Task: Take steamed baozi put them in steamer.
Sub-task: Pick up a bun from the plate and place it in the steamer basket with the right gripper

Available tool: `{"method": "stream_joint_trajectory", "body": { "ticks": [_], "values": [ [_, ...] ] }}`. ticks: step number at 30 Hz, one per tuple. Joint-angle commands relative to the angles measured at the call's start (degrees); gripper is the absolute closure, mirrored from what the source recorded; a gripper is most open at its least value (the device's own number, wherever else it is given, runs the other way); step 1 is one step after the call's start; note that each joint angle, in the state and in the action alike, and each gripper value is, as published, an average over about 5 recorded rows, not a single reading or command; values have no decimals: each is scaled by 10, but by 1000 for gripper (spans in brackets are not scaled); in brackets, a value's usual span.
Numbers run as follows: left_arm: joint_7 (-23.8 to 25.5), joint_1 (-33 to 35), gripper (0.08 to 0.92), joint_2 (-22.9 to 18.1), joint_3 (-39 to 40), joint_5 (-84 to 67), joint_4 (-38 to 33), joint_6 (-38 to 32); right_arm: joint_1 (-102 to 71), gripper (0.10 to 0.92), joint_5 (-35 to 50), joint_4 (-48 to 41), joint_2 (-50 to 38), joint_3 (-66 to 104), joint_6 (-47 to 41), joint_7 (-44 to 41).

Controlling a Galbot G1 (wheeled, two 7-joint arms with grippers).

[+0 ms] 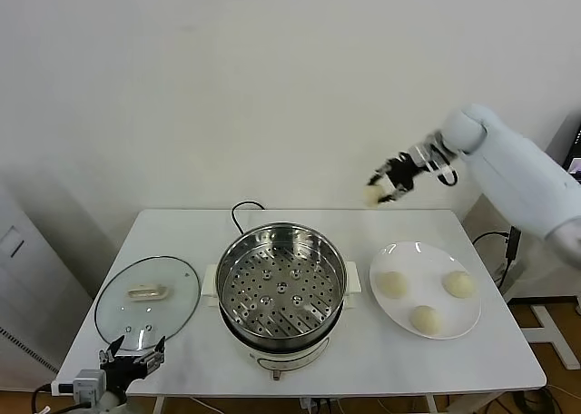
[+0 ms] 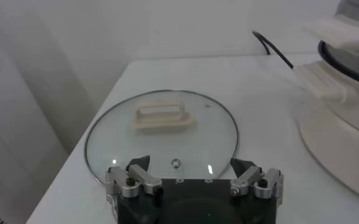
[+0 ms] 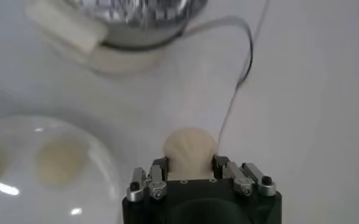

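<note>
Above the far right corner of the white tabletop [image 1: 472, 359], head view: right gripper [image 1: 385, 189] carries one pale cream round bun [image 1: 371, 195], beyond the round stainless-steel steamer [image 1: 280, 287]. Three buns lie on the flat white plate [image 1: 399, 255] beside the steamer. Left gripper [image 1: 134, 359] is parked near the round glass lid [image 1: 145, 298].

Left wrist view: fingers [image 2: 133, 178] spread, empty.

Right wrist view: fingers [image 3: 156, 170] clamp the bun. Advice: centre over the perforated tray, lower, then release gently.
</note>
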Motion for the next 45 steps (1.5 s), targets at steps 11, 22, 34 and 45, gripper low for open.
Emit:
{"method": "stream_joint_trajectory", "body": {
  "ticks": [11, 22, 34, 45],
  "values": [
    [0, -2, 177, 3, 9, 10, 8, 1, 64, 558, -12, 143, 100, -105, 185, -29],
    [-1, -1, 177, 1, 11, 14, 10, 1, 11, 555, -127, 161, 127, -93, 187, -34],
    [-1, -3, 177, -1, 13, 14, 16, 1, -75, 551, -216, 161, 151, -63, 187, -34],
    [-1, -3, 177, -2, 15, 14, 15, 0, -117, 555, -283, 143, 161, -25, 187, -31]
  ]
}}
